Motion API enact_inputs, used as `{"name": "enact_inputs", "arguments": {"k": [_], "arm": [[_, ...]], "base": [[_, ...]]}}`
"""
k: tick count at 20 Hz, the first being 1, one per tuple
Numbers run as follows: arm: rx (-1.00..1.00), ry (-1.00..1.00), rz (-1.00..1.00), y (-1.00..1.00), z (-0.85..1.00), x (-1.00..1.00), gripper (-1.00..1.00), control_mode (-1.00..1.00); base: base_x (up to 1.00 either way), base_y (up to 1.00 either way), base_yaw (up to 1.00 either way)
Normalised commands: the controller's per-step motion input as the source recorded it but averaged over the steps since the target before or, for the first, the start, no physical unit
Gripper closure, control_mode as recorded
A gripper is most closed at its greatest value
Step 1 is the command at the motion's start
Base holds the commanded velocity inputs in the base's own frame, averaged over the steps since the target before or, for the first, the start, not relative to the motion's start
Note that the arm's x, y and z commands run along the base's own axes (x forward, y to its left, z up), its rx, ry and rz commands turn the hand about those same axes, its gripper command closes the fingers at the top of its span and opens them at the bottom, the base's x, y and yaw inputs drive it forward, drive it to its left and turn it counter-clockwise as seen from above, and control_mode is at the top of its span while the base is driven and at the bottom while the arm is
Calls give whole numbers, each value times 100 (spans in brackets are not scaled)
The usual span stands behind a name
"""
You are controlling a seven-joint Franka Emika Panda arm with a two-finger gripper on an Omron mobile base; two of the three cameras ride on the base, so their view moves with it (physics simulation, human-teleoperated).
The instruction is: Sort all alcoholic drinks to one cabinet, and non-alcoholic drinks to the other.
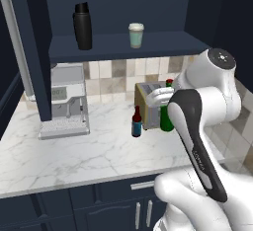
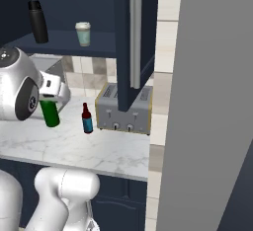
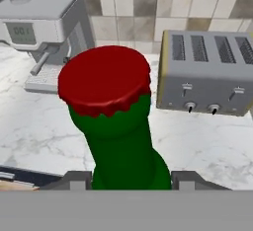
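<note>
Above the surface's front part, well in front of the grey toaster (image 2: 123,109), claw (image 3: 131,178) clamps the slim green glass bottle with red cap (image 3: 111,121); lift it straight, clearing the red-brown blue-labelled bottle (image 1: 137,122), keeping it upright toward the narrower navy cabinet.

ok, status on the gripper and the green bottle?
Gripper shut on green bottle, lifted off counter. Brown bottle on counter beside toaster. Flask and cup on shelf. Path clear.
</note>
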Motion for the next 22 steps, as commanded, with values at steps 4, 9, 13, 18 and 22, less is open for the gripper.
{"name": "enact_inputs", "arguments": {"k": [4,9,13,18,22], "arm": [[0,7,0,-36,0,-29,100,-100],[0,5,0,-26,0,-19,100,-100],[0,1,0,-8,0,-15,100,-100],[0,0,0,0,0,-14,100,100],[0,0,0,0,0,0,100,100]], "base": [[0,0,0],[0,0,0],[0,0,0],[-47,-1,0],[-96,-1,0]]}}
